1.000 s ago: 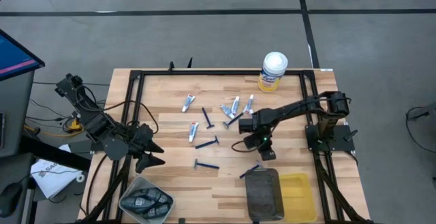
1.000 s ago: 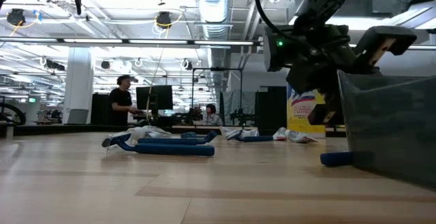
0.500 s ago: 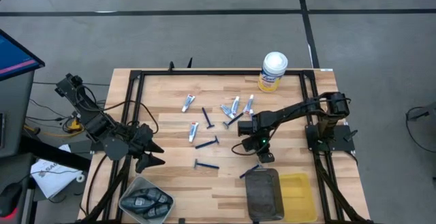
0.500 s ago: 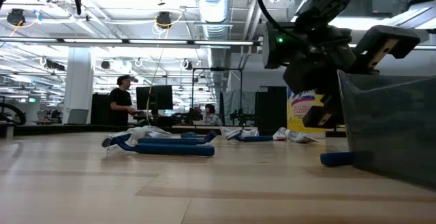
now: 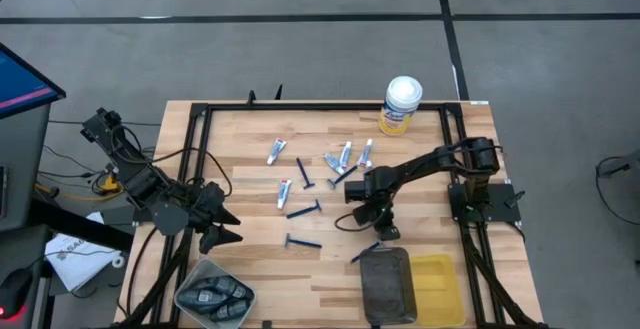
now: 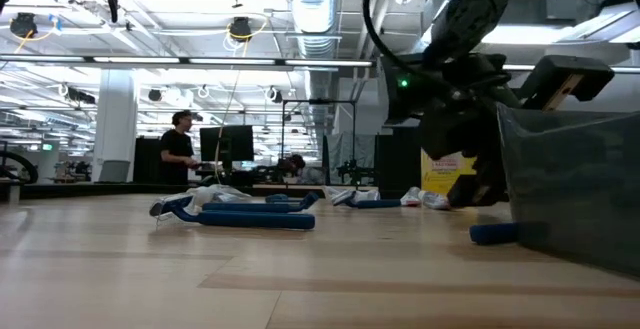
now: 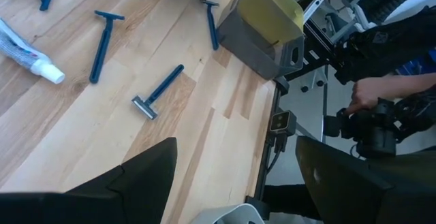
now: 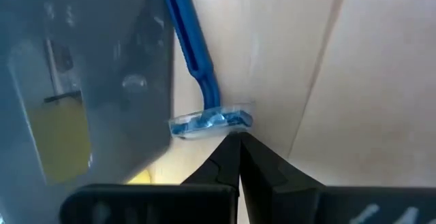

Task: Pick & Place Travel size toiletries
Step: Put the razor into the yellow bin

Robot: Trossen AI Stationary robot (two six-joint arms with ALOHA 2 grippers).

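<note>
Right gripper (image 8: 238, 142), fingers pressed together and empty, sits at razor (image 8: 194, 60) head beside grey bin (image 8: 82, 74). Razor likely light, rigid, slippery; grasp mid-handle.

— Where do the razors lie?
— Four sit mid-table (image 5: 250, 159), the nearest one (image 5: 301, 241) closest to the front edge. A fifth razor (image 5: 364, 252) lies just behind the bin (image 5: 386, 284), with the right pincer (image 5: 385, 233) right above it.
— And the tubes?
— The tubes (image 5: 345, 156) lie further back, the canister (image 5: 401, 105) behind them at the rear edge.
— The left pincer?
— The left pincer (image 5: 228, 227) is at the left side, behind the tray (image 5: 212, 291).
</note>
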